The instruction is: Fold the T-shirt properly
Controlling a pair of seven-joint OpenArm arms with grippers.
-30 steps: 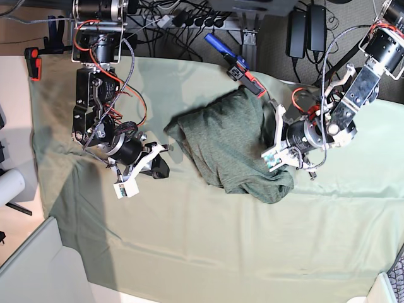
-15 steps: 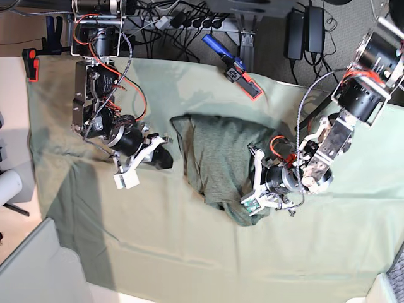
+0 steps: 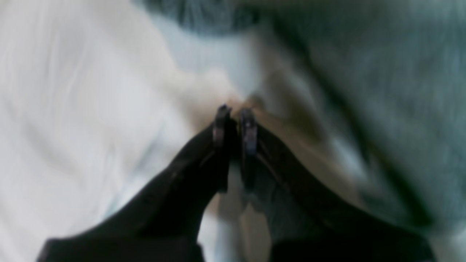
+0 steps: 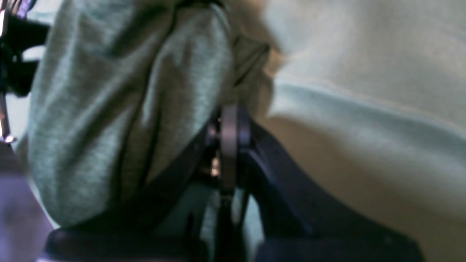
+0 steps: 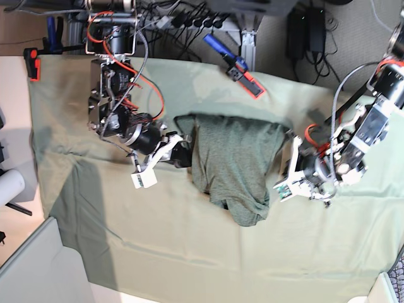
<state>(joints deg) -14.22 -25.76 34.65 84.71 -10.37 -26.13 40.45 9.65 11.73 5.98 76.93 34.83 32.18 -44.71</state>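
While the T-shirt point(image 5: 232, 163) lies bunched in a rough folded heap in the middle of the tabletop point(image 5: 189, 252), both arms sit right at its flanks. In the base view the right claw point(image 5: 184, 154) is tucked against the shirt's edge on that view's left; its wrist camera shows the two dark fingers point(image 4: 229, 134) pressed flat together, nothing visibly between them, with the heathered T-shirt point(image 4: 120, 109) bulging just beside them and the pale table cloth point(image 4: 364, 109) on the other side. Over on the shirt's opposite flank, the left claw point(image 5: 285, 165) sits just beside the cloth heap. Its own view is badly smeared, but the left claw point(image 3: 235, 125) shows its tips nearly meeting, only a thin slit between them; whether any fabric is pinched there I cannot tell. The darker T-shirt point(image 3: 382, 91) fills that view's right side. Beyond the shirt, toward the cables, a blue-and-red tool point(image 5: 235, 64) lies on the table cloth point(image 5: 189, 252).
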